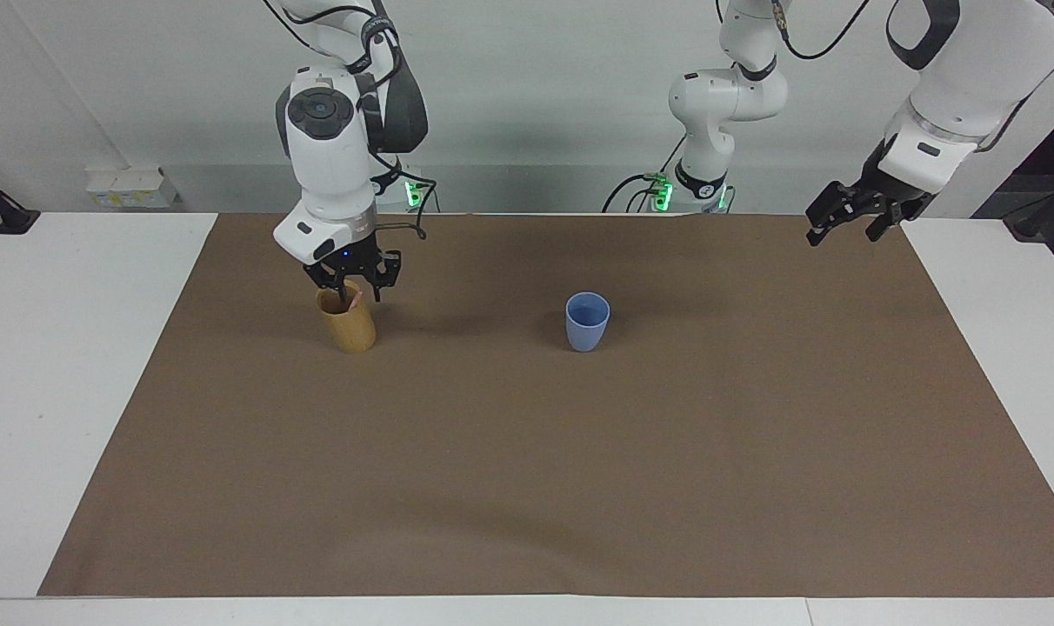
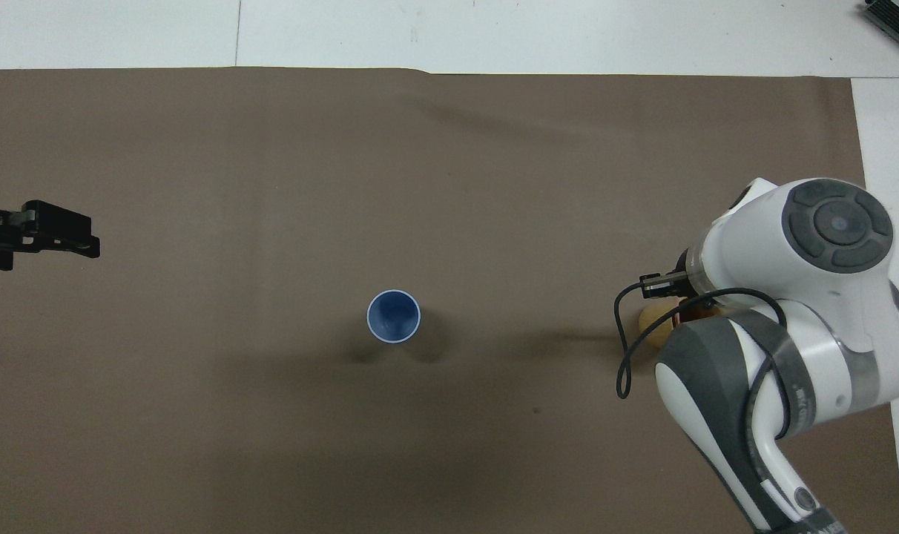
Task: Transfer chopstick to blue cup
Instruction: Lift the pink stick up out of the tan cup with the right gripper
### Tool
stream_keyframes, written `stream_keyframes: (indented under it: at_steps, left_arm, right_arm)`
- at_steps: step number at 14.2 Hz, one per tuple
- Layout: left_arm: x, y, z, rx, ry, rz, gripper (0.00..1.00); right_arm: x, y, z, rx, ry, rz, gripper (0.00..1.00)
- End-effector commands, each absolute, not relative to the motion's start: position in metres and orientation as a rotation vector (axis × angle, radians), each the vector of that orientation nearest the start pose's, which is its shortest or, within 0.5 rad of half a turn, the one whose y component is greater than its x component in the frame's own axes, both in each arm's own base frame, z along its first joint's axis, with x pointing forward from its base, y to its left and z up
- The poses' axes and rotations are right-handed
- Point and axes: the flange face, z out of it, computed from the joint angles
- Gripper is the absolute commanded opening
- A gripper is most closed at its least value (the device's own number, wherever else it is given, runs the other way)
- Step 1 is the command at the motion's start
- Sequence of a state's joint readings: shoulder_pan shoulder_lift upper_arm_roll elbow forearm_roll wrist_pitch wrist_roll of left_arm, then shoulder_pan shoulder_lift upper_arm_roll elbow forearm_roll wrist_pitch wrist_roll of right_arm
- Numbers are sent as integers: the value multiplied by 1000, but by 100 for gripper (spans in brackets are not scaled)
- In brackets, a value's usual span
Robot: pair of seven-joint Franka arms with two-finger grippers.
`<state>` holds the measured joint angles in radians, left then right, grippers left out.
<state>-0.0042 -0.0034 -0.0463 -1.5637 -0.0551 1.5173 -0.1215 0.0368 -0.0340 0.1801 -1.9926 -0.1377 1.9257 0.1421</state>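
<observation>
The pale-pink chopstick point(image 1: 354, 301) stands slanted in a tan-yellow cup point(image 1: 348, 328) toward the right arm's end of the table. My right gripper point(image 1: 350, 293) is down at that cup's mouth, closing on the chopstick's top end. In the overhead view the right arm covers the chopstick and most of the tan cup point(image 2: 653, 321). The blue cup point(image 1: 587, 322) point(image 2: 394, 317) stands upright and apart near the mat's middle. My left gripper point(image 1: 843, 232) point(image 2: 84, 242) waits open and holds nothing, in the air over the mat's edge at the left arm's end.
A brown mat point(image 1: 527, 487) covers most of the white table point(image 1: 75, 365). A black cable point(image 2: 621, 348) loops off the right wrist beside the tan cup. Only the two cups stand on the mat.
</observation>
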Motion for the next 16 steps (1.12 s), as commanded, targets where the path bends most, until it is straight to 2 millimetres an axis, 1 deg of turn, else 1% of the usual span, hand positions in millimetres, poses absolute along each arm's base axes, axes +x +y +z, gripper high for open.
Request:
stream_keyframes:
  at_steps: [1, 2, 5, 8, 9, 10, 16]
  left_arm:
    - [544, -30, 631, -3188, -113, 82, 100]
    - [544, -30, 631, -3188, -113, 82, 100]
    - [544, -30, 630, -3188, -116, 85, 100]
    - [544, -29, 631, -3186, -116, 82, 100]
    - [544, -30, 631, -3188, -113, 82, 100]
    - [544, -29, 631, -3186, -116, 82, 100]
    - [544, -30, 631, -3188, -116, 82, 100]
  right_arm:
    - [526, 106, 474, -3282, -237, 4, 0]
    - [527, 106, 476, -3281, -229, -4, 0]
    - [530, 107, 491, -3277, -214, -39, 0]
    - [524, 106, 506, -3278, -200, -69, 0]
    - [523, 100, 512, -3280, -183, -83, 0]
    - [523, 98, 513, -3279, -174, -82, 0]
    - [521, 98, 516, -3272, -163, -85, 0]
